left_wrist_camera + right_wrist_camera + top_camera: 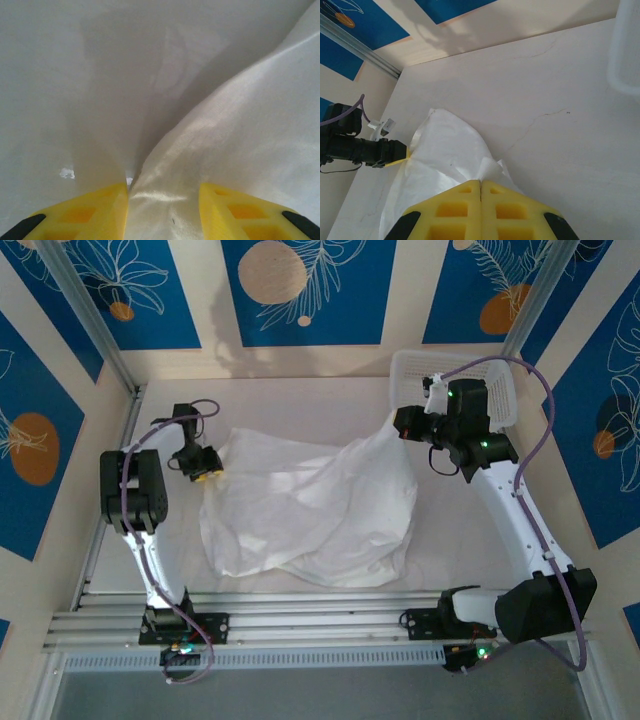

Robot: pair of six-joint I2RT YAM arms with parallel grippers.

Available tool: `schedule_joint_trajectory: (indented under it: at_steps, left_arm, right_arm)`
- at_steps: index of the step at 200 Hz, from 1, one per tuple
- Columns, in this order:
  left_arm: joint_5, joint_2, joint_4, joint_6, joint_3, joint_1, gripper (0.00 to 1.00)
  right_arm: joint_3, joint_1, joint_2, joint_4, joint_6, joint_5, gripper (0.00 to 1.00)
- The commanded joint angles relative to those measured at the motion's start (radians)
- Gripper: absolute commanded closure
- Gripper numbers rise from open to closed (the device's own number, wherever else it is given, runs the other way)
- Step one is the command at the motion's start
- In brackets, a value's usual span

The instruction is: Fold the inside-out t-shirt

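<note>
Right gripper (400,426) is clamped fully shut on a pinch of shirt (300,510) edge, held up off the table (300,405). Cloth rises in a tent to its tips. Basket (505,390) sits just behind it, apart from the cloth.

Left gripper (207,468) is about half open, with the shirt's edge lying loose between its fingers (110,210). It looks about to grip, low and near the table.

Why held so, my guess: the right gripper has taken one edge and the left is about to take another, so the cloth can be spread and pulled flat before any fold.

Between the grippers a ridge of cloth runs tip to tip, and the rest sags below them toward the arm bases, rumpled.

Long axis: gripper to gripper, across the table, higher at the right one.

Collar and hem direction: cannot tell, as the cloth is too bunched. No tag or print is made out.
</note>
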Motion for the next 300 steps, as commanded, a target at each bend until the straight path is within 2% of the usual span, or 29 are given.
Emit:
schedule_joint_trajectory:
  at_steps: [1,24,50,84,124,156,196,217,244,271,300]
  left_arm:
    - [0.021,0.031,0.014,0.002,0.019,0.014,0.59]
    - [0.033,0.044,0.017,-0.002,0.04,0.014,0.67]
    - [0.029,0.051,0.006,0.002,0.063,0.014,0.84]
    - [0.021,0.037,-0.006,0.008,0.079,0.02,1.0]
    - [0.081,-0.052,-0.022,0.002,0.111,0.039,1.0]
    - [0.215,-0.266,-0.002,-0.054,0.174,0.039,1.0]
    - [0.265,-0.545,0.079,-0.179,0.301,0.042,1.0]
    - [0.196,-0.68,0.141,-0.21,0.373,0.042,1.0]
    - [0.09,-0.853,0.352,-0.245,0.389,0.041,1.0]
    - [-0.002,-0.87,0.348,-0.196,0.53,0.041,1.0]
    - [-0.11,-0.863,0.283,-0.157,0.645,0.041,1.0]
  right_arm:
    - [-0.008,0.008,-0.013,-0.002,0.016,-0.023,1.0]
    - [-0.001,0.014,-0.01,-0.004,0.019,-0.024,1.0]
    - [0.01,0.02,-0.009,-0.013,0.017,-0.022,1.0]
    - [0.027,0.028,-0.013,-0.019,0.019,-0.018,1.0]
    - [0.063,0.035,-0.019,-0.025,0.026,-0.019,1.0]
    - [0.138,0.035,-0.027,-0.032,0.066,-0.029,1.0]
    - [0.289,0.032,-0.057,0.044,0.109,-0.024,1.0]
    - [0.392,0.027,-0.066,0.119,0.087,-0.018,1.0]
    - [0.479,0.035,-0.08,0.356,-0.001,-0.113,1.0]
    - [0.626,0.036,-0.045,0.461,-0.081,-0.04,1.0]
    - [0.816,0.029,0.027,0.452,-0.151,-0.003,1.0]
